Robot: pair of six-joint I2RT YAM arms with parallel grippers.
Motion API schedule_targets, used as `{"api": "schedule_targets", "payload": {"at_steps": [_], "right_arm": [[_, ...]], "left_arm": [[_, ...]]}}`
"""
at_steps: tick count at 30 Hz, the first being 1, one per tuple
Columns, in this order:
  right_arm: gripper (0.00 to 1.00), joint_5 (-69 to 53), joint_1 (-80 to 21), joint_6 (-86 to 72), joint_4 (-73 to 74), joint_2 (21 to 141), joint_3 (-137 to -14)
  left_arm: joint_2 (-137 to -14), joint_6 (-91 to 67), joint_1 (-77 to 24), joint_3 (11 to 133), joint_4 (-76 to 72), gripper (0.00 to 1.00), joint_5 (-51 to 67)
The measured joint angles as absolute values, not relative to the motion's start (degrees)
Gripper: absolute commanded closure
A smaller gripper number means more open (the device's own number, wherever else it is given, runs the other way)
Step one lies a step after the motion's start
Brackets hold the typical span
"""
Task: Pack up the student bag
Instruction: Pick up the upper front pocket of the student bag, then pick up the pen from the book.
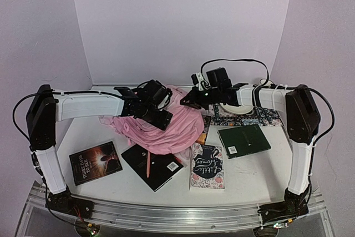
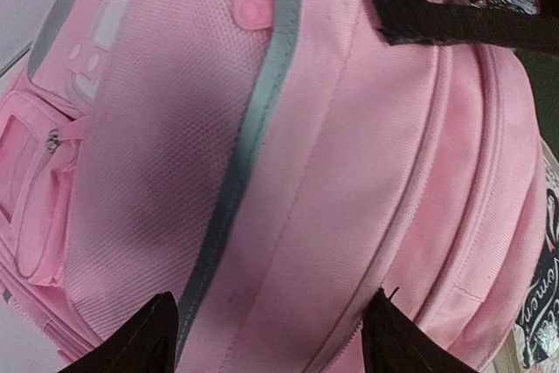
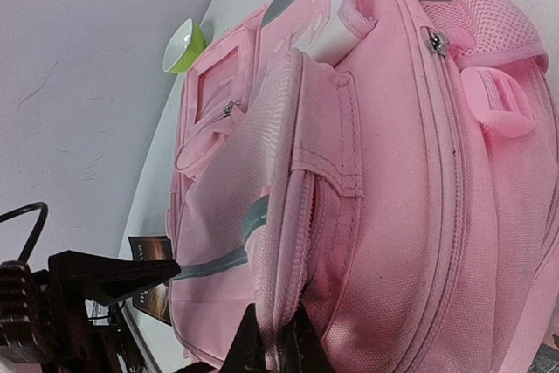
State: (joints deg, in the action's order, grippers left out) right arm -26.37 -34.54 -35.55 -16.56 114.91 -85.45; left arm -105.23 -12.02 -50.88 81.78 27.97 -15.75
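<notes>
The student bag (image 1: 166, 129) is a soft pink backpack lying in the middle of the table. It fills the left wrist view (image 2: 349, 172) and the right wrist view (image 3: 393, 172). My left gripper (image 1: 160, 116) hovers over the bag's left side, its jaws wide open (image 2: 275, 299) astride a pink panel beside a grey stripe, holding nothing. My right gripper (image 1: 189, 99) is at the bag's far right side, shut (image 3: 278, 325) on a raised fold of pink fabric along a zipper seam. The left gripper's fingertip (image 3: 131, 272) shows in the right wrist view.
Books lie in front: a dark one (image 1: 95, 162) at left, a black one (image 1: 152, 166) with a pink pen (image 1: 148, 165) on it, a floral "Little Women" book (image 1: 208, 166) and a green one (image 1: 244, 140). A patterned mat (image 1: 260, 116) bears a white dish (image 1: 233, 108). A green bowl (image 3: 183, 45) stands beyond the bag.
</notes>
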Motion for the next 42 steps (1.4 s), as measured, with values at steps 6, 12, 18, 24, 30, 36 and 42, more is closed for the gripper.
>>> {"api": "schedule_targets", "payload": {"at_steps": [6,12,18,24,30,36,42], "right_arm": [[1.00,-26.3,-34.6,-35.6,-16.8,115.0,-85.5],[0.98,-26.3,-34.9,-35.8,-17.6,115.0,-85.6],[0.90,-26.2,-35.1,-36.0,-17.8,115.0,-85.6],[0.73,-26.1,-35.3,-35.9,-18.5,115.1,-85.6],[0.55,-24.6,-35.3,-33.0,-18.4,113.0,-83.9],[0.46,-20.4,-35.8,-27.7,-14.3,104.8,-78.2],[0.46,-14.5,-39.9,-21.1,-8.5,99.1,-74.7]], "left_arm": [[-104.4,-11.8,-50.6,81.8,28.1,0.42,-17.9],[-103.5,-11.9,-50.0,81.8,28.2,0.57,-17.6],[-103.5,-11.6,-50.0,81.8,28.4,0.84,-16.6],[-103.9,-10.5,-49.9,82.1,28.3,1.00,-16.5],[-104.0,-9.3,-49.4,85.9,31.6,1.00,-19.4],[-104.1,-8.4,-46.5,92.8,35.2,1.00,-22.7],[-104.2,-8.5,-42.4,97.1,37.6,1.00,-23.4]]}}
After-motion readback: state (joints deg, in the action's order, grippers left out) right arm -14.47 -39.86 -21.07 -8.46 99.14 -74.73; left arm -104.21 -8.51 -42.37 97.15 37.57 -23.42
